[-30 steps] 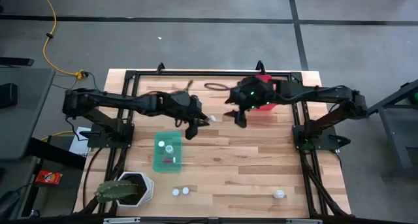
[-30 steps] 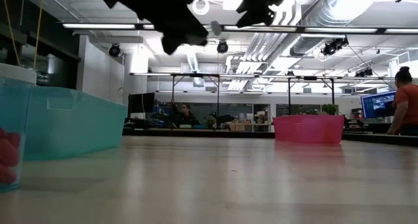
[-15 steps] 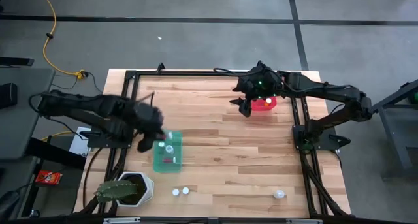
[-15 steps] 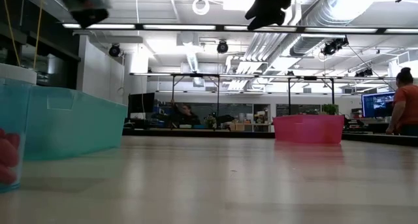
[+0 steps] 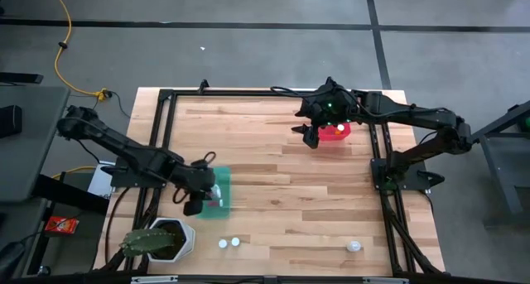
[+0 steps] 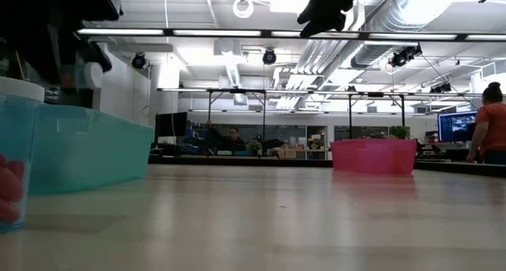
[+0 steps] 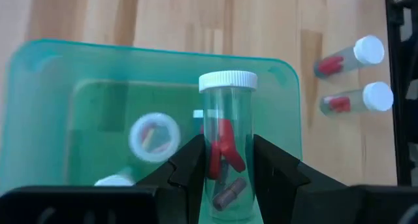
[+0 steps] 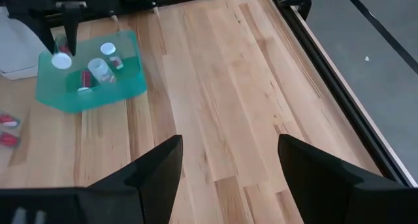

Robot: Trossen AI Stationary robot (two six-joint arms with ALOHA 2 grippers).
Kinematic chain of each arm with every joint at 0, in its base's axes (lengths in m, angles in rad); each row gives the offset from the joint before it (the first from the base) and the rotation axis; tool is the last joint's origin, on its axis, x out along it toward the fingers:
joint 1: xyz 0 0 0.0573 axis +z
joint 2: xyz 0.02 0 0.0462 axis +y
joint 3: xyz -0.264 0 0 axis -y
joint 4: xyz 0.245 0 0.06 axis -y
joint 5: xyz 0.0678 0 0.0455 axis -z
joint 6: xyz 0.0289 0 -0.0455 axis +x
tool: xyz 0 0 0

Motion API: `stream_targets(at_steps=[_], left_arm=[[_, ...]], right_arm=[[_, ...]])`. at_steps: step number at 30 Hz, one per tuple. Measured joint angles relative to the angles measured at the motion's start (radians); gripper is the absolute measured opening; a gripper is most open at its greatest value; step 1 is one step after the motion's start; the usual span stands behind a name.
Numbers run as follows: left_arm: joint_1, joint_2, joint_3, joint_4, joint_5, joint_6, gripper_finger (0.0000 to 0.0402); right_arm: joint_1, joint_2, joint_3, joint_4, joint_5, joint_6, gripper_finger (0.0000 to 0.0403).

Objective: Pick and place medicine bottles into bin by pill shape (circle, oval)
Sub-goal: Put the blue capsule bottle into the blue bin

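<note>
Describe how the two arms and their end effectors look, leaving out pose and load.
Both arms are dark, slim and multi-jointed, mounted on black frames at the table edges. The left end effector has two black, flat-sided fingers. The right end effector has two broad, black wedge-shaped fingers; green lights glow on that arm's wrist.

The left tool [image 7: 225, 178] holds a bottle [image 7: 225, 145] over the bin [image 7: 65, 74] (two bottles [image 7: 346, 57] beside it).

Left arm: left gripper [image 5: 194, 203] at the teal bin [image 5: 220, 193], lower left of frame.
Right arm: right gripper [image 5: 309, 135] beside the pink bin [image 5: 337, 132], upper right.
Loose bottles: two [image 5: 229, 243] bottom centre, one [image 5: 354, 246] bottom right.
Plant pot [image 5: 171, 237]: bottom left.
</note>
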Motion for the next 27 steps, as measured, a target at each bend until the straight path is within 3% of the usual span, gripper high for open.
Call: stream_targets(at_steps=[14, 23, 27], left_arm=[[-0.001, 0.221, 0.000, 0.096, 0.046, 0.018, 0.0097], [0.036, 0.293, 0.000, 0.102, 0.018, 0.020, 0.0097], [0.042, 0.293, 0.000, 0.092, -0.041, 0.021, 0.0097]], right_arm=[[0.000, 0.000, 0.000, 0.000, 0.041, -0.004, 0.0245], [0.000, 0.000, 0.000, 0.003, 0.041, -0.001, 0.0245], [0.000, 0.000, 0.000, 0.003, 0.041, 0.000, 0.0245]])
